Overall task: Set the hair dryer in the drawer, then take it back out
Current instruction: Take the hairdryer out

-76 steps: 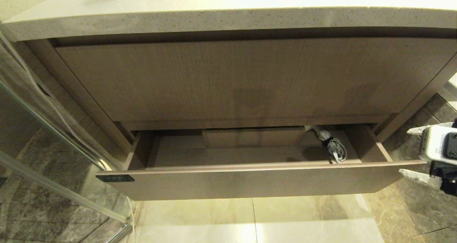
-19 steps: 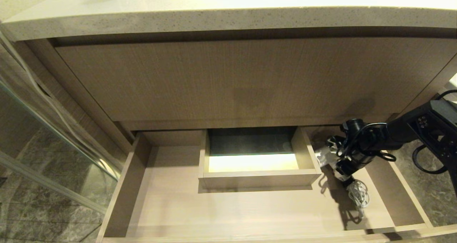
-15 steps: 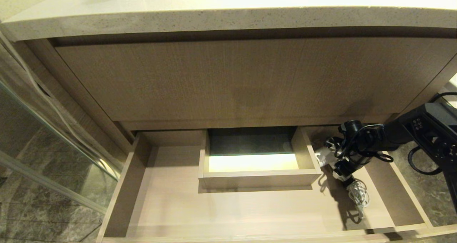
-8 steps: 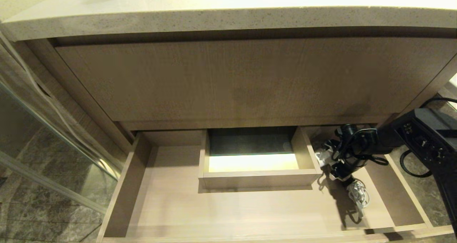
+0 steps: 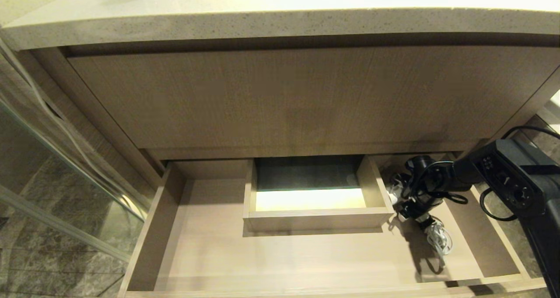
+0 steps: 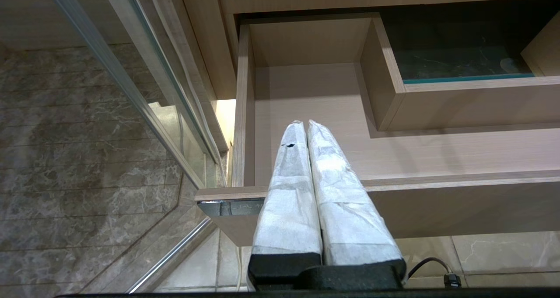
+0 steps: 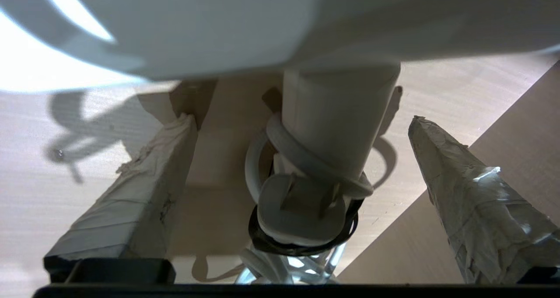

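The right arm (image 5: pixel 507 180) is showing a boxy black housing dotted with small round screws, with thin black cables looping beside it and around the narrower black wrist behind the jaws. The right gripper (image 7: pixel 302 158) is wearing crinkled white wrapping on both tapered fingers (image 7: pixel 131 197). The left gripper (image 6: pixel 306 127) is wearing the same white wrapping over a black base behind its jaws.

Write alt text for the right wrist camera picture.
The right gripper is open, its two wrapped fingers on either side of the white hair dryer handle without touching it. The bundled cord sits below, over the wood drawer floor.
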{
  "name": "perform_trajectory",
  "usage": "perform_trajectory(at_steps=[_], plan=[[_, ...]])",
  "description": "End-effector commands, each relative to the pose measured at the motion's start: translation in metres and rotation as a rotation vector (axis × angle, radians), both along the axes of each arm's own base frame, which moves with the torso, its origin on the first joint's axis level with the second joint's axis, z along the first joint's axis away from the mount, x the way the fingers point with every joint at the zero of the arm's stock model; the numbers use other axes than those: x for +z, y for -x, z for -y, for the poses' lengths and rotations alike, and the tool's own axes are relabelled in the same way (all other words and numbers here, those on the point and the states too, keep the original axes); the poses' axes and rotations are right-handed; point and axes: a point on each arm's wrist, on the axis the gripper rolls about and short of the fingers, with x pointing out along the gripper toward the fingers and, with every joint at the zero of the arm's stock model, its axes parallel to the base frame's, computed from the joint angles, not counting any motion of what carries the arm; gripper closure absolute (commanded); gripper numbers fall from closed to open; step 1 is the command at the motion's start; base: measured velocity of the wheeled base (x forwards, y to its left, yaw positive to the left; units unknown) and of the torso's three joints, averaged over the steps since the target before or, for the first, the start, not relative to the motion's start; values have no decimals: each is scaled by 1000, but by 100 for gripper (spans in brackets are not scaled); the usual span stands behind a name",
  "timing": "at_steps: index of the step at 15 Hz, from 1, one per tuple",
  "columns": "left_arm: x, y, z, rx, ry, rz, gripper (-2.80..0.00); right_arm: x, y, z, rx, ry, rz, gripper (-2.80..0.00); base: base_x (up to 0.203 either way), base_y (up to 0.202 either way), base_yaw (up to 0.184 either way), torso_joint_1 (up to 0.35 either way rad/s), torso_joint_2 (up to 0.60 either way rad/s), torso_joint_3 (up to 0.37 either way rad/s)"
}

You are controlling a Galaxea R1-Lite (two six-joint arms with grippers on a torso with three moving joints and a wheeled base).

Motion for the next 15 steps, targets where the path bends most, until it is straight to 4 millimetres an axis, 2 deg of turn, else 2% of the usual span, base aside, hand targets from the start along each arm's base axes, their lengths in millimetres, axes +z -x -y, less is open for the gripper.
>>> perform_trajectory(at_steps=[1, 6, 7, 15], plan=[[0, 0, 0, 0, 0, 0, 0, -6, 0, 0, 2, 2, -12, -280, 0, 0, 0, 0, 0, 0], [0, 0, 0, 0, 0, 0, 0, -10, -1, 0, 6, -4, -17, -280, 0, 0, 0, 0, 0, 0], [0, 0, 0, 0, 0, 0, 0, -10, -1, 0, 8, -7, -17, 0, 0, 0, 0, 0, 0, 0], [0, 0, 0, 0, 0, 0, 0, -2, -2, 0, 7, -6, 0, 0, 0, 0, 0, 0, 0, 0]])
